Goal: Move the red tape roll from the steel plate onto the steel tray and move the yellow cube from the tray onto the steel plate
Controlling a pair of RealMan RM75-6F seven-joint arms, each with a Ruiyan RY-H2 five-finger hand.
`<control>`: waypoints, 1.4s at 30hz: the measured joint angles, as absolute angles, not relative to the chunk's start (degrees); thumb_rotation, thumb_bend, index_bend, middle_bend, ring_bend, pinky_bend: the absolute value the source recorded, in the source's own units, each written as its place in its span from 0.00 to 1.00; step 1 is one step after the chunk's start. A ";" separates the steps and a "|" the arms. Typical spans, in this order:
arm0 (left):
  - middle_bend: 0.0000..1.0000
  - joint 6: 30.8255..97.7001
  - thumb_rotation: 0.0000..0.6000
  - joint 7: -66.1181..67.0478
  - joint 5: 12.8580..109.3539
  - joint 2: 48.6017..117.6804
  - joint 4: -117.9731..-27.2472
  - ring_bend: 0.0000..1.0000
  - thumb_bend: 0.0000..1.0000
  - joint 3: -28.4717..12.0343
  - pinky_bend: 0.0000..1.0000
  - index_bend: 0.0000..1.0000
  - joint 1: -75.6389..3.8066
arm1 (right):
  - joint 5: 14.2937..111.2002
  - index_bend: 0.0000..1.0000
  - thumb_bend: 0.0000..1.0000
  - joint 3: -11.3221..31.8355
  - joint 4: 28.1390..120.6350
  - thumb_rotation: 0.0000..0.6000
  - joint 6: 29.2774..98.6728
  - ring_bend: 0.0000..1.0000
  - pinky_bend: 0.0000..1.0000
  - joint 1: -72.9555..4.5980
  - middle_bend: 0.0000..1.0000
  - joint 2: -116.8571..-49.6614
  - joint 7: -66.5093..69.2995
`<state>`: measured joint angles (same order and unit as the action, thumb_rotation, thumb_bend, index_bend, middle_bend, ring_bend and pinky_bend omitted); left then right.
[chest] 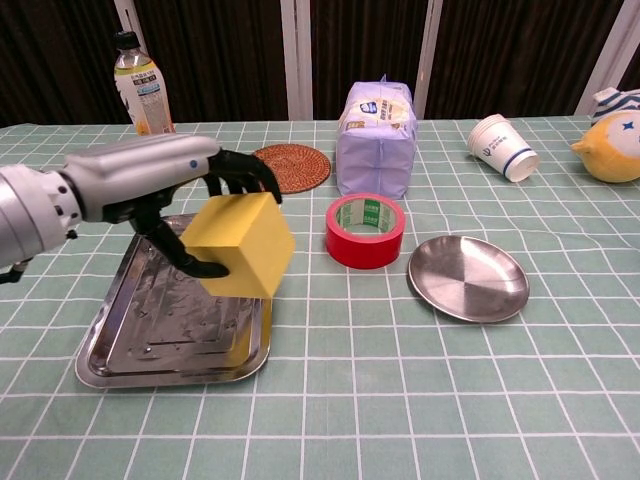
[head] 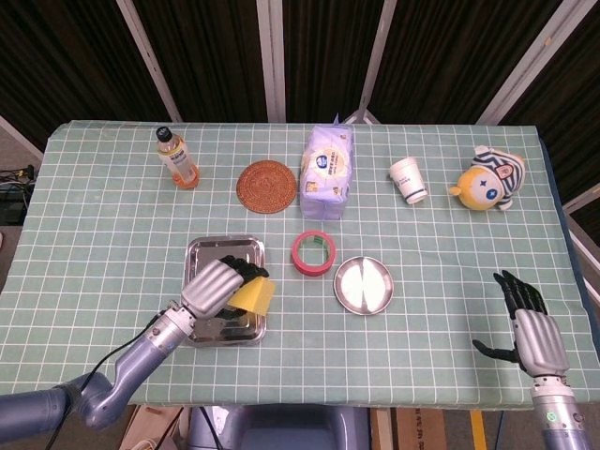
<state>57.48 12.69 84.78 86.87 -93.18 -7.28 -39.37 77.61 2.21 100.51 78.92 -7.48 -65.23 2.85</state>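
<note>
The desk (head: 94, 216) is covered by a pale green cloth with a white grid; behind it, along the top of both views, run dark panels split by pale slanted bars. In the head view, floor shows at the far left edge and boxes below the desk's lower edge.

Left of centre, the left hand (chest: 150, 180) grips the yellow cube (chest: 240, 246) from the left, lifted clear over the right edge of the steel tray (chest: 130, 340). Its fingers (chest: 245, 172) curl over the cube's top, hiding part of it. The red tape roll (chest: 365, 231) stands on the cloth in the middle, just beside the steel plate (chest: 467, 277), apart from it.

The right hand (head: 527, 328), lower right in the head view, holds nothing, fingers spread; the chest view does not show it. A yellow plush toy (chest: 610, 125) is cut off at the chest view's right edge.
</note>
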 measured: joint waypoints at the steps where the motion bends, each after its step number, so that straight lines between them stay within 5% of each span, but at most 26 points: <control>1: 0.35 57.33 1.00 13.02 84.97 87.49 -93.36 0.31 0.35 -7.44 0.33 0.29 -39.83 | 77.65 0.00 0.02 2.33 100.33 1.00 79.01 0.02 0.00 -7.45 0.00 -65.33 2.88; 14: 0.28 50.05 1.00 28.78 75.72 99.14 -90.58 0.24 0.28 -10.50 0.28 0.29 -47.40 | 77.30 0.00 0.02 3.25 99.78 1.00 79.17 0.02 0.00 -6.70 0.00 -64.91 4.82; 21: 0.08 48.75 1.00 38.86 68.66 105.78 -87.02 0.00 0.05 -11.19 0.00 0.20 -51.23 | 77.70 0.00 0.02 3.57 99.34 1.00 79.14 0.02 0.00 -6.39 0.00 -64.33 6.94; 26: 0.00 50.57 1.00 44.80 64.60 105.90 -89.05 0.00 0.00 -11.06 0.00 0.19 -51.74 | 78.21 0.00 0.02 3.75 99.18 1.00 79.54 0.02 0.00 -5.95 0.00 -63.83 8.15; 35: 0.01 58.38 1.00 49.40 60.76 100.84 -100.34 0.00 0.00 -12.80 0.00 0.18 -51.17 | 78.03 0.00 0.02 3.86 99.51 1.00 79.14 0.02 0.00 -5.68 0.00 -63.74 7.56; 42: 0.00 59.90 1.00 44.30 58.99 98.81 -98.10 0.00 0.00 -16.62 0.00 0.18 -51.17 | 75.82 0.00 0.02 4.56 98.74 1.00 78.12 0.02 0.00 -5.84 0.00 -63.92 7.52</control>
